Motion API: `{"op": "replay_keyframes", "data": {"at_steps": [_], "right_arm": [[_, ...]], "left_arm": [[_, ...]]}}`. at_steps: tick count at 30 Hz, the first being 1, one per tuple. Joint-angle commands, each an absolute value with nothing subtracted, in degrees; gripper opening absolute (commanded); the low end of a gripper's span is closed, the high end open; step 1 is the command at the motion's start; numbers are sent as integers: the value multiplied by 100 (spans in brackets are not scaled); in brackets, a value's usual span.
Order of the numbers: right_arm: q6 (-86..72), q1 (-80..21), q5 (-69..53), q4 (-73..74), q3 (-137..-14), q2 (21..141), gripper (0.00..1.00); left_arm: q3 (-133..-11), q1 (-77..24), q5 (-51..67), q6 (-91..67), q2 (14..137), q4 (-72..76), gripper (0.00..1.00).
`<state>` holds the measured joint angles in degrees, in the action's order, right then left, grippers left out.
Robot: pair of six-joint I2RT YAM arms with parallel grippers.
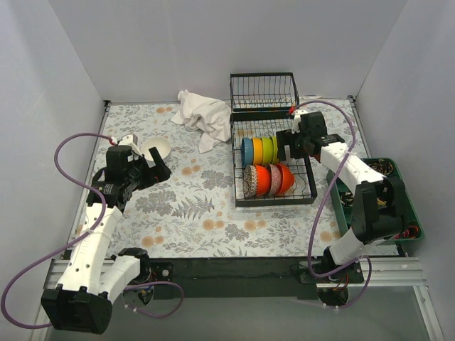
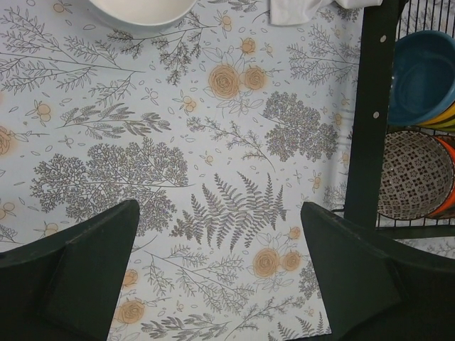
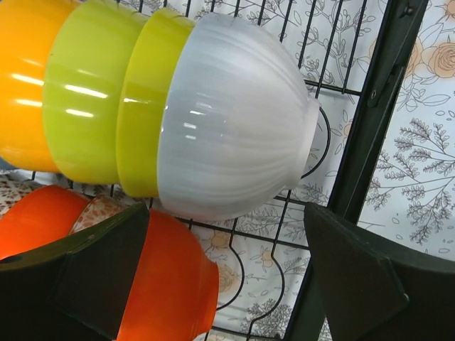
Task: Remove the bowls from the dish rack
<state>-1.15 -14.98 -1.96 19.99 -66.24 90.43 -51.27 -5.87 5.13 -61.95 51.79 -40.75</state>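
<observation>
From above, the dish rack (image 1: pixel 274 160) sits right of centre on the floral table cover (image 1: pixel 213 206), with two rows of bowls standing on edge in it. The right gripper (image 1: pixel 286 148) is in at the right end of the far row, while the left gripper (image 1: pixel 156 170) hangs well apart from the rack, just beside a plain white bowl (image 1: pixel 155 149) resting on the cover. Over to the left wrist: jaws wide, nothing between them, only floral print below, and a blue bowl (image 2: pixel 423 74) and patterned bowl (image 2: pixel 414 174) racked off to the side. Now the right wrist, where the action is: fingers spread and empty, a ribbed white bowl (image 3: pixel 234 121) just ahead, cupped over a lime bowl (image 3: pixel 138 106). The smart play, I'd say, is to take that end bowl alone, closing clear of the black rack bar beside it, ease it off its neighbour, then lift it straight up off the prongs before swinging away
</observation>
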Motion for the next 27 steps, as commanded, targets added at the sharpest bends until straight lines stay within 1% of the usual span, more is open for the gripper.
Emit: {"op": "replay_keyframes", "data": {"at_steps": [1, 5, 19, 24, 26, 27], "right_arm": [[-18, -1415, -387, 1652, -6908, 9290, 99], [158, -1380, -457, 1600, -6900, 9387, 98], [571, -1310, -843, 1468, -6952, 9527, 87], [527, -1310, -852, 1398, -6943, 9589, 87], [510, -1301, -844, 1328, -6935, 9598, 89], [501, -1309, -835, 1310, -6926, 9598, 91]], "left_arm": [[-5317, -615, 475, -6214, 5071, -4236, 98], [-5326, -615, 448, -6223, 5080, -4263, 98], [-5317, -624, 413, -6231, 5194, -4280, 98], [-5326, -624, 457, -6214, 5238, -4263, 98], [-5326, -624, 466, -6205, 5229, -4263, 98], [-5326, -624, 475, -6205, 5238, -4263, 98]]}}
